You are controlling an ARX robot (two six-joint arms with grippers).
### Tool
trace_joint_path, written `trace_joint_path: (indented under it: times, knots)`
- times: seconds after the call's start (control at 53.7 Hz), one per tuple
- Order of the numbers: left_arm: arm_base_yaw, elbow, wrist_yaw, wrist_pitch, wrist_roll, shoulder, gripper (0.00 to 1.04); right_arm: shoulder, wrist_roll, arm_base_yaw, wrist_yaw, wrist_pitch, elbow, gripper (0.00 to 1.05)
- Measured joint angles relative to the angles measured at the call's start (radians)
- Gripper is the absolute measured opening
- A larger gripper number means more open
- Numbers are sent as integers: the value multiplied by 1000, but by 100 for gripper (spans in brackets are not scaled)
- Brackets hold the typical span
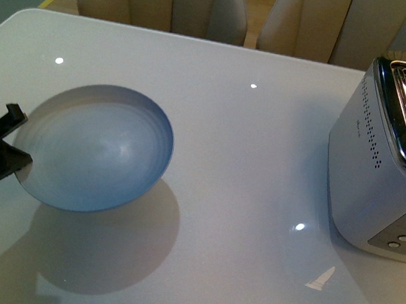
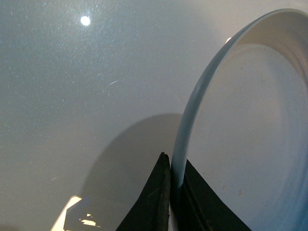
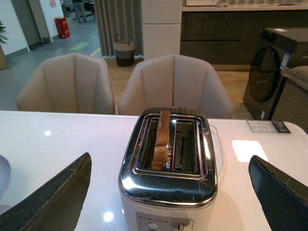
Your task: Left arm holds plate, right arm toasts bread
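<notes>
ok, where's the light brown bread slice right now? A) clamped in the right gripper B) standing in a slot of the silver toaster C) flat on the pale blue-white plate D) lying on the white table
B: the light brown bread slice stands upright in one slot of the silver toaster, while the right gripper hangs open and empty and the pale blue-white plate holds nothing.

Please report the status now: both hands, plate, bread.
Left hand shut on plate rim, plate lifted, tilted. Right hand open, empty, in front of toaster. Bread in toaster slot. Nothing in the way.
</notes>
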Motion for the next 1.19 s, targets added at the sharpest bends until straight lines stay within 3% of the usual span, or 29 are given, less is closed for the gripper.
trace_joint_path:
  times: [0.391, 0.727, 1.062, 1.193]
  knots:
    - [6, 129, 3, 93, -70, 290, 3, 0, 0, 0, 0, 0, 0, 96]
    - [11, 174, 11, 118, -84, 345, 3, 0, 0, 0, 0, 0, 0, 96]
    - [11, 135, -6, 146, -106, 313, 48, 0, 0, 0, 0, 0, 0, 96]
    - [5, 50, -26, 159, -131, 199, 75, 0, 0, 0, 0, 0, 0, 96]
